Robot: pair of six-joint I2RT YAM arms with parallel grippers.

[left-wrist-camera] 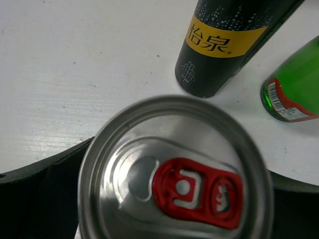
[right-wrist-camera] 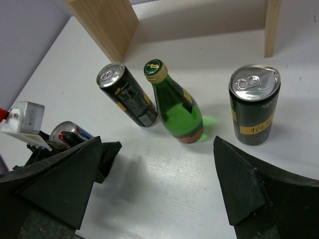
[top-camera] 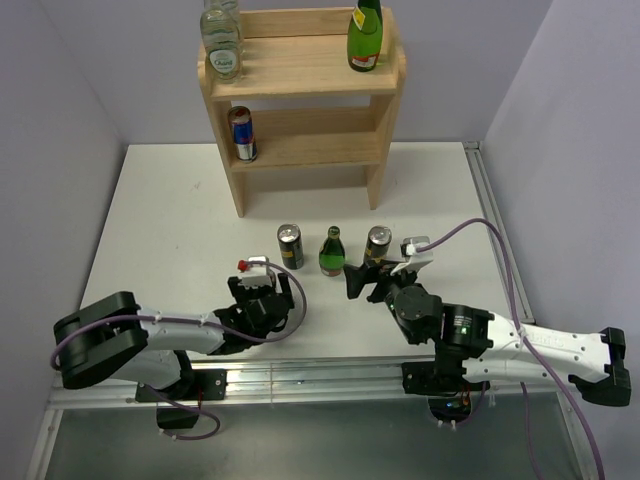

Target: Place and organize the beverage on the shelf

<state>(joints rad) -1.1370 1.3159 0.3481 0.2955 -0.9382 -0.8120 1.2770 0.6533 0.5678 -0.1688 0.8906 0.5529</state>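
The shelf [top-camera: 300,65] stands at the far end of the white counter [top-camera: 160,220], against the back wall. Its top tier carries clear glass bottles [top-camera: 222,50] at the left end and a tall green bottle [top-camera: 365,35] at the right. On the tier below, a red-and-blue can [top-camera: 242,133] stands at the left end.

Between the shelf and the arms, three drinks stand upright in a row on the counter — a left dark can [top-camera: 290,246], a small green bottle [top-camera: 331,251] and a right dark can [top-camera: 377,243]. They are near one another but not touching.

The left gripper [top-camera: 260,292] sits low at the near side of the counter. A silver-topped can [left-wrist-camera: 174,169], red pull tab up, stands between its fingers [left-wrist-camera: 35,209]. In the wrist view the can's lid hides where the fingers meet its side, so I cannot tell whether they press on it or stand just off it. Right ahead of that can is the left dark can with its yellow band, and the small green bottle is just to its right — both lie between it and the shelf.

The right gripper [right-wrist-camera: 158,144] has its fingers spread wide, with only bare counter between them. It hangs just short of the row, facing the small green bottle and the right dark can.
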